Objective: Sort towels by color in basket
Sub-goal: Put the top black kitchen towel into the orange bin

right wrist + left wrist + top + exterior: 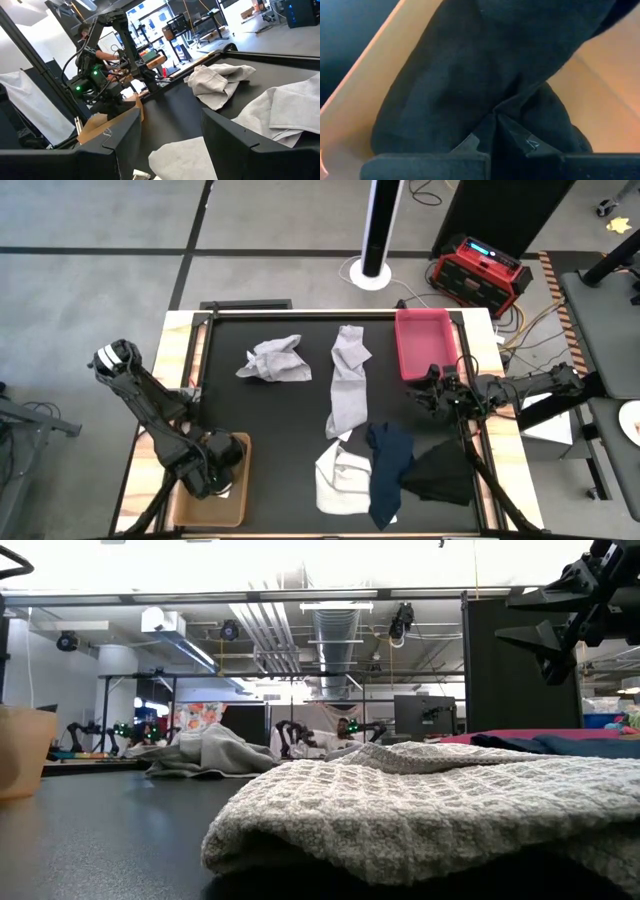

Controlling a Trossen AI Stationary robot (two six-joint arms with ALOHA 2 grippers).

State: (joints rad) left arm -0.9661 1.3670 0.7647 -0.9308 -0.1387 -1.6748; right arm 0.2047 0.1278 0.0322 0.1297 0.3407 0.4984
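Left fingers (495, 131) pinching black towel (470, 75) in tan basket (180, 505), right fingers (170, 135) spread above table (290, 430).

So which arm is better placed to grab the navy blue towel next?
The right. Its open hand hovers near the navy blue cloth towel, while the left hand is down in the tan basket, closed on a black cloth.

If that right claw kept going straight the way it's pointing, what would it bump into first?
Probably the long grey towel. The right claw, open, points across the table toward it; the crumpled grey towel lies farther on. Depth is unclear.
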